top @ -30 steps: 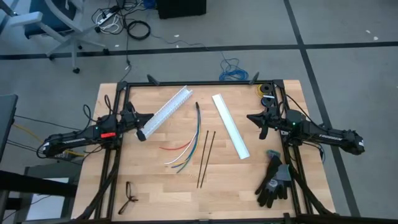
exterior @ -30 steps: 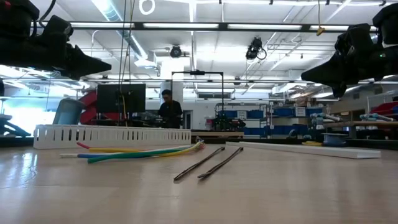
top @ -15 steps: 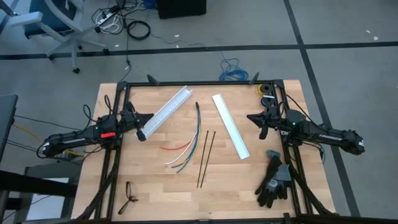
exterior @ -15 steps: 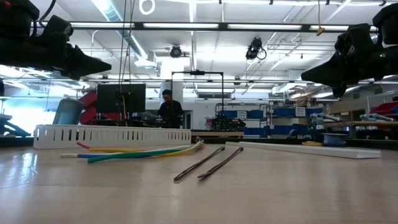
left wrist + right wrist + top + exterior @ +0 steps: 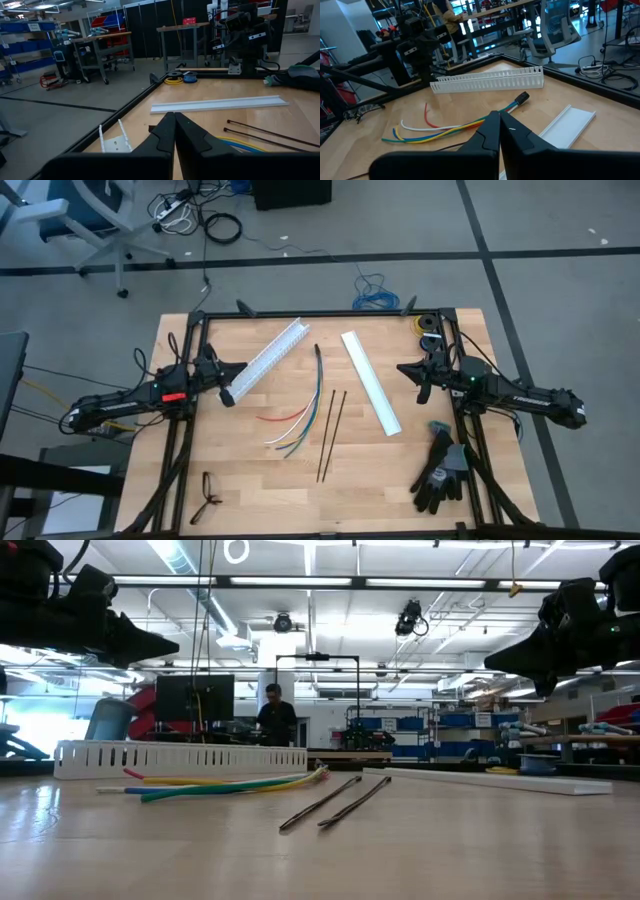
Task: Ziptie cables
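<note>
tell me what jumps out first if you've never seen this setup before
The bright fan of cables, red, white, yellow, blue and green, lies loose at the middle of the wooden table, with two thin black strips just to its right. Flanking it, the left gripper and right gripper hang shut above the table's side edges, pointing inward at each other. A pair of dark work gloves sits near the right front corner.

Grey floor (image 5: 560, 280) crossed by dark lines; an office chair (image 5: 85, 220) at the upper left. Beyond the table, fluorescent ceiling lights (image 5: 400, 582), blue shelving (image 5: 395, 730), and a person (image 5: 272, 715) at a workbench.
</note>
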Controlling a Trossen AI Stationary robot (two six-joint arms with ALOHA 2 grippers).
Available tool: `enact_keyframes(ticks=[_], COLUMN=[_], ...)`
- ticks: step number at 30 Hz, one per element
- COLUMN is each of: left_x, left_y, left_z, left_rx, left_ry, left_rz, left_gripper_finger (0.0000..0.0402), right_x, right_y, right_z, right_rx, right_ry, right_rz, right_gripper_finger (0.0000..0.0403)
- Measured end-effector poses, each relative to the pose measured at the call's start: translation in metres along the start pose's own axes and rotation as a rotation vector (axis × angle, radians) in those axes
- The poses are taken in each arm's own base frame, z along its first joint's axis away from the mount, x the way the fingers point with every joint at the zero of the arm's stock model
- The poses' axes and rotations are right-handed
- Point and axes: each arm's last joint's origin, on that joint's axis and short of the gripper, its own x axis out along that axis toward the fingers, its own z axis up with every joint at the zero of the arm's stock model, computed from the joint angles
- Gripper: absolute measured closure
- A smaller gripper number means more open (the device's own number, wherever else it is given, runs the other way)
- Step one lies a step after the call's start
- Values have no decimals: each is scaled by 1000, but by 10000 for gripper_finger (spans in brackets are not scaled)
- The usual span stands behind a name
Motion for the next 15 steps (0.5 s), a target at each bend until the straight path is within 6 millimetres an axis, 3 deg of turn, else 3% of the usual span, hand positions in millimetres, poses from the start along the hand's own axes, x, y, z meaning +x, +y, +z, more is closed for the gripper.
enact_keyframes(ticks=[8,15], left_x=[0,0], left_y=[0,0], left_z=[0,0], left_rx=[0,0], left_ry=[0,0], left_rz=[0,0], left_gripper_finger=[382,382], right_x=[2,16], right_y=[3,5], right_z=[9,16], right_rx=[-80,-119], right_ry=[-89,82], right_rz=[21,-35], right_gripper_finger=[402,403])
